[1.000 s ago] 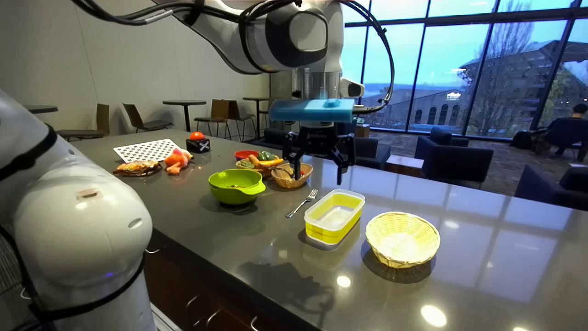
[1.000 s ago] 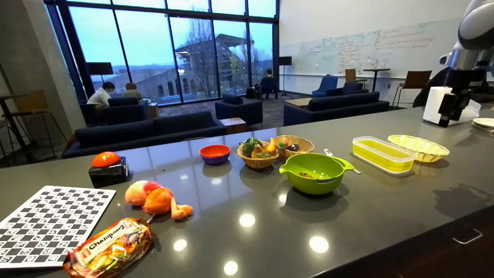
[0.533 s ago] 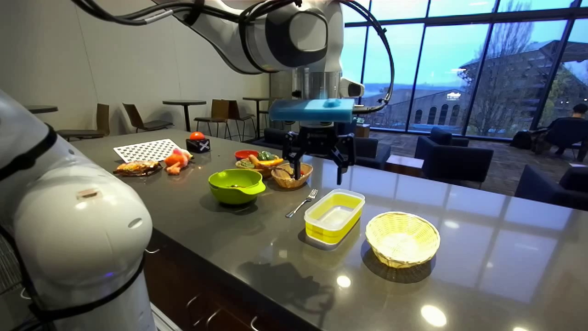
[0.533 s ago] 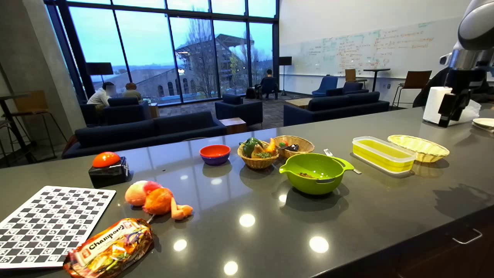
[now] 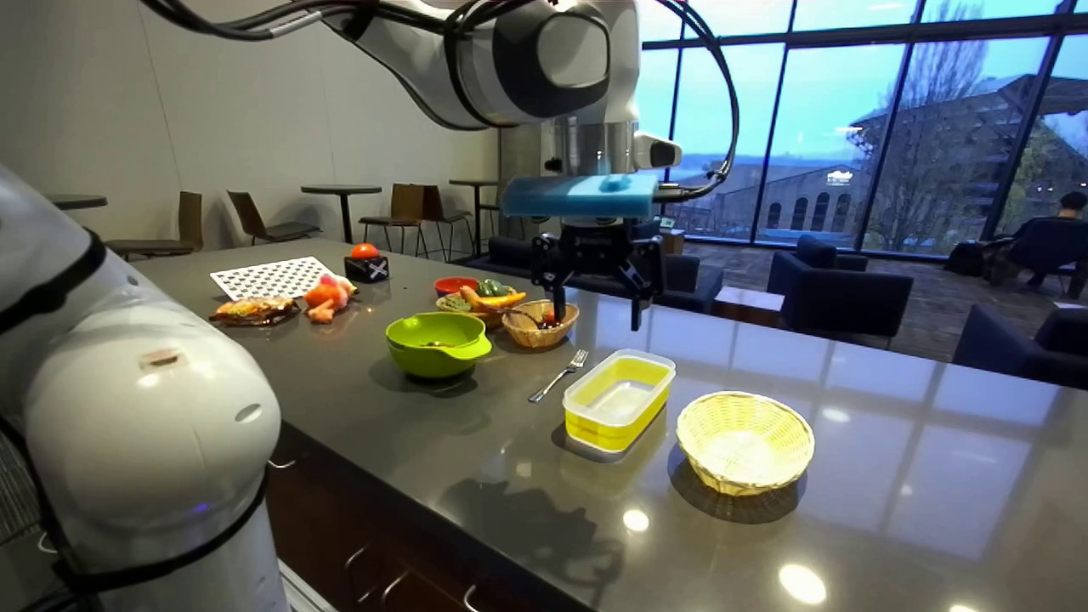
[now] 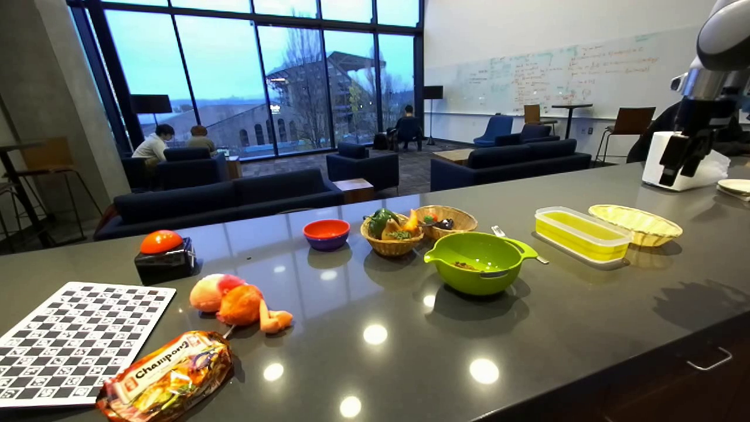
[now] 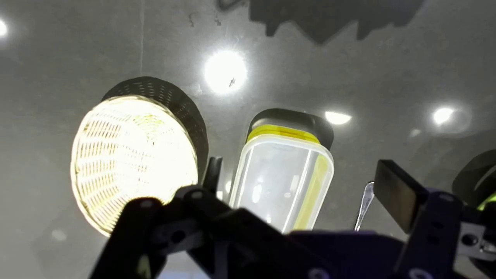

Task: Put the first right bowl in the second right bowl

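Gripper (image 5: 597, 316): up in the air over the counter (image 5: 476, 442), pointing down; its 2 fingers (image 7: 395, 195) are spread wide apart.
Pale round bowl (image 5: 745, 446): woven, upright on the counter, lower than the fingers; in the wrist view it lies outside them, past the finger on that view's left, whose dark linkage covers part of its rim.
Yellow rectangular bowl (image 5: 619, 401): upright, lower than the fingers and, in the wrist view, seen between the 2; it stands just beside the pale round bowl, a gap between them.
Fork (image 5: 558, 378): flat on the counter; in the wrist view its handle shows between the fingers, near the finger on that view's right.
Lime-green bowl (image 5: 429, 361): past that same finger in the wrist view, only a sliver showing; brown bits (image 6: 466, 266) inside, too small to name.
Brown basket (image 5: 534, 336): in an exterior view a fingertip overlaps it in the line of sight; red and dark pieces (image 6: 442, 223) sit in it.
Vegetable basket (image 6: 391, 249): farther from the fingers than the brown basket, with green and orange vegetables (image 6: 394, 227).
Red bowl (image 6: 326, 239): purple outside, farther from the fingers again.
Black box (image 6: 166, 265), orange toy (image 6: 241, 305), Champong packet (image 6: 170, 375), checkered board (image 6: 82, 340): all well apart from the fingers.
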`<state>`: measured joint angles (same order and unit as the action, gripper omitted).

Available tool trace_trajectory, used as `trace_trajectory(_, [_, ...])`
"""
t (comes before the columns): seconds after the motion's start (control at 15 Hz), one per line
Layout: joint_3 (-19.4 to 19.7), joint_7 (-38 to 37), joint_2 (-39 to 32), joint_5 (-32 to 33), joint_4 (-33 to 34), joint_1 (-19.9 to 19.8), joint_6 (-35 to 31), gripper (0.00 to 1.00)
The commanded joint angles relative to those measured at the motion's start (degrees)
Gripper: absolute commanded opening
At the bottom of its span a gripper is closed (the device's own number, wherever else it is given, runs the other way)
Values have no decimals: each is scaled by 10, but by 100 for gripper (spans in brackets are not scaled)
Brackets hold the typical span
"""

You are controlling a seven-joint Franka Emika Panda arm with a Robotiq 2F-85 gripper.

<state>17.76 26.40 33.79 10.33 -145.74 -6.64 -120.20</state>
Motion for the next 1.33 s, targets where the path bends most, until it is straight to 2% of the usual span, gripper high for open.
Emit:
trace_trajectory(0.0, [10,-14,-25,-13,34,-18,-12,100])
trace_trajectory(0.27, [35,-20,-73,-26,72,-35,-11,100])
trace_trajectory(0.53, [57,-2,-113,-40,91,-43,-68,100])
trace_trajectory(0.87, [58,24,-155,-32,109,-45,-144,100])
trace_trajectory(1.27, [60,7,-221,-46,155,-61,-122,100])
